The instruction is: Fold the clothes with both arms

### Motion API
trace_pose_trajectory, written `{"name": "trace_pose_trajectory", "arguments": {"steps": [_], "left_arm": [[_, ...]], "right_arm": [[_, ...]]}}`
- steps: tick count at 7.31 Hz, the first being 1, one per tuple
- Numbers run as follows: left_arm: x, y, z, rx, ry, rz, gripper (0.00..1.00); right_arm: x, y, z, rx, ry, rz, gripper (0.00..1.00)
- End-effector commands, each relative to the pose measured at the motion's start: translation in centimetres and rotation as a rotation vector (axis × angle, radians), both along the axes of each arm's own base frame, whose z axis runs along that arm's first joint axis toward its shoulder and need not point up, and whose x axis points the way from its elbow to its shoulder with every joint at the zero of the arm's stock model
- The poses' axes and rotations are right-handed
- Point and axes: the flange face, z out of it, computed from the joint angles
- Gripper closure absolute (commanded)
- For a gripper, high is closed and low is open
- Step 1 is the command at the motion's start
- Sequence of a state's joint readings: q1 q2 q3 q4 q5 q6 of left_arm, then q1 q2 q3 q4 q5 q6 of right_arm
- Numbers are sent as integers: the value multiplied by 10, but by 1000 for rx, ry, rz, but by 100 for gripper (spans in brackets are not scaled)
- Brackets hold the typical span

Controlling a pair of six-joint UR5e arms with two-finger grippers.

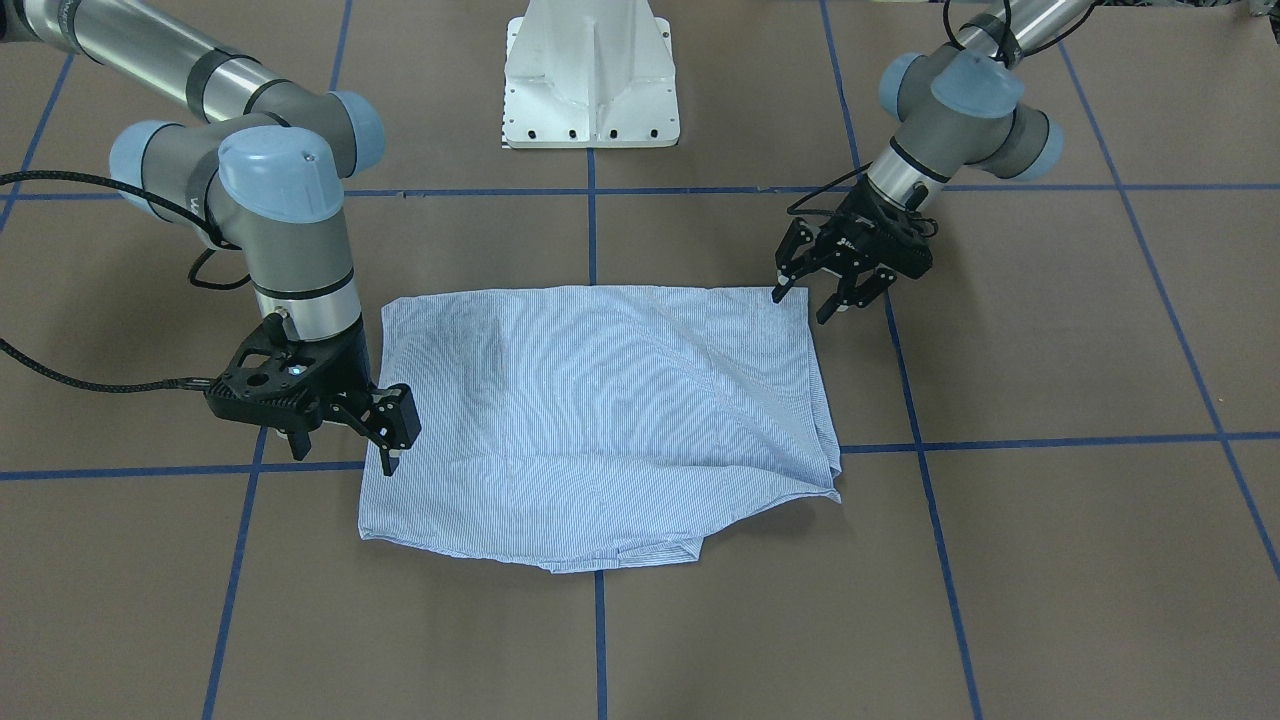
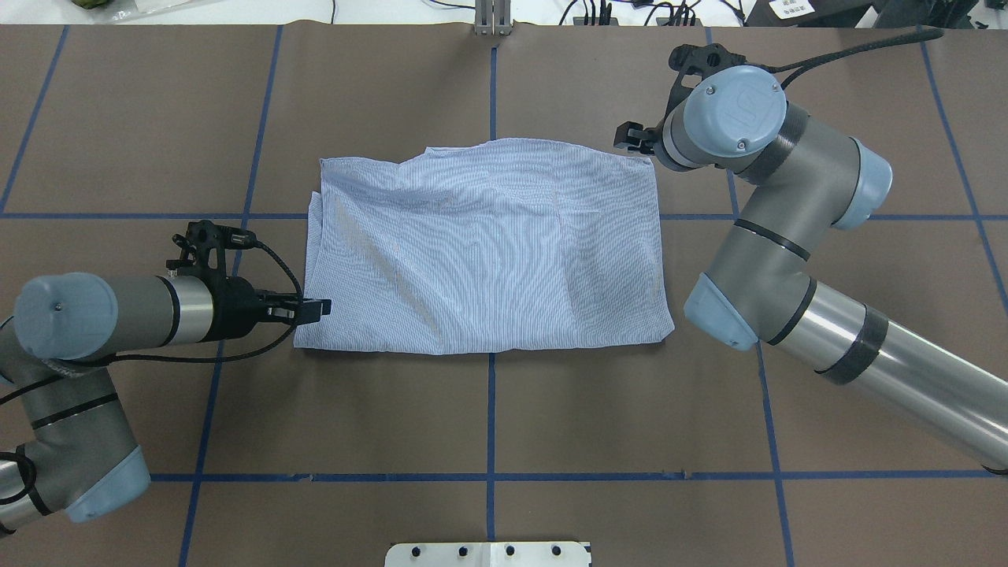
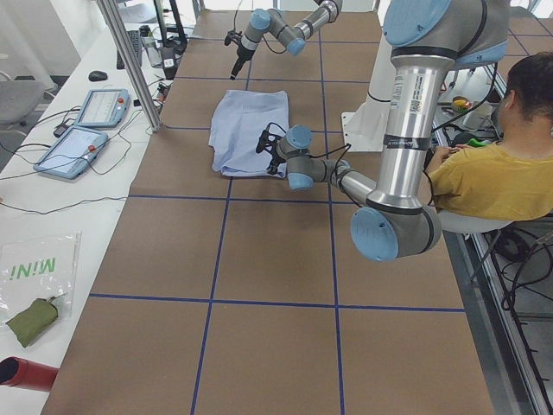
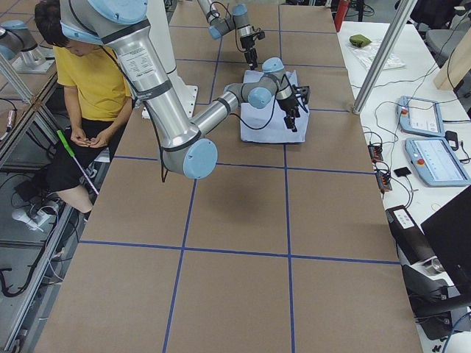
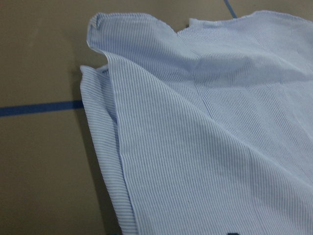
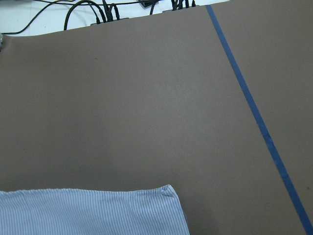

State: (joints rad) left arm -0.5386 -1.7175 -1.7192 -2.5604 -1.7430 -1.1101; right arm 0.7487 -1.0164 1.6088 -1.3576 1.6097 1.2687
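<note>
Overhead exterior view: the shirt (image 2: 488,244) is seen lying flat at the middle of the bench (image 2: 142,118), folded into a rough rectangle. Its long axis runs from the robot's left to its right, parallel to a blue tape line (image 2: 118,214). The collar is hidden, so it cannot be told which way the top points. A diagonal crease is seen across the robot's-left half, and layered edges are stacked along that side.

The left gripper (image 1: 803,303) is placed at the shirt's corner nearest the robot on its left. Its fingers (image 1: 780,290) are spread moderately and nothing is held. One tip appears to sit right at the corner's edge, though contact cannot be confirmed; the other is over bare bench.

The right gripper (image 1: 345,455) is set at the opposite side, near the far right corner. Its fingers (image 1: 395,430) are spread wide and empty, one over the shirt's edge, the other beyond it.
</note>
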Motion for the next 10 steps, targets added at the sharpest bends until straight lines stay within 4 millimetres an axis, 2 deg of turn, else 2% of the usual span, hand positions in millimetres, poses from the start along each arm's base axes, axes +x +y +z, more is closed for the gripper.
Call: {"name": "trace_pose_trajectory", "arguments": {"steps": [1, 4, 6, 8, 9, 10], "left_arm": [[5, 5, 8, -10, -12, 6, 63], [6, 9, 11, -14, -19, 12, 63], [-3, 15, 26, -27, -41, 15, 63], [-2, 15, 25, -26, -40, 15, 63], [-2, 16, 25, -29, -39, 17, 73], [0, 18, 25, -29, -37, 23, 94]], "right_arm": [[0, 0, 0, 0, 1, 0, 0], [-1, 2, 1, -1, 2, -3, 0], [-3, 3, 1, -1, 2, -6, 0], [-5, 4, 1, -2, 1, -8, 0], [-6, 5, 2, -3, 2, -9, 0], [-5, 5, 2, -1, 4, -7, 0]]}}
